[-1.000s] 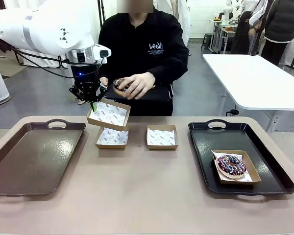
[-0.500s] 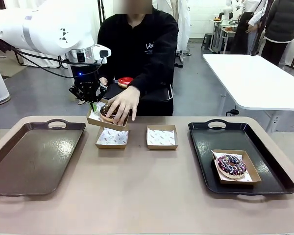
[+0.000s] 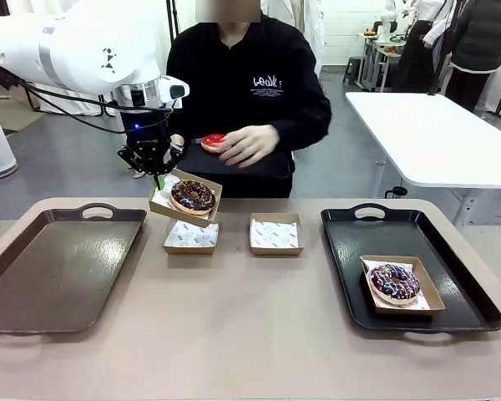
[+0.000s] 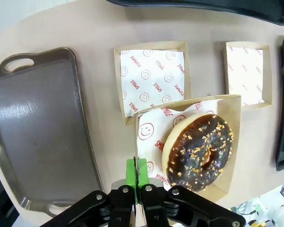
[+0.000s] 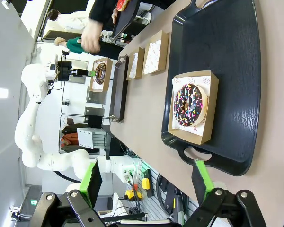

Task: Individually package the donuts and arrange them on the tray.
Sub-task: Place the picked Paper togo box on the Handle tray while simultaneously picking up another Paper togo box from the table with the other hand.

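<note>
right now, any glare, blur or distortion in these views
Front view: sharp, evenly lit, soft sheen on the black tray. Left wrist view: chocolate donut crisp, brown tray edges look bowed. Right wrist view: rolled sideways, sprinkled donut sharp.

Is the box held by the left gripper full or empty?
Full: a chocolate sprinkled donut lies in the box, which the left gripper pinches by its edge.

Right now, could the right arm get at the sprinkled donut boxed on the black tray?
Probably yes. The right pincer is open and empty. The sprinkled donut lies uncovered in its box on the black tray, and nothing stands between pincer and donut.
</note>
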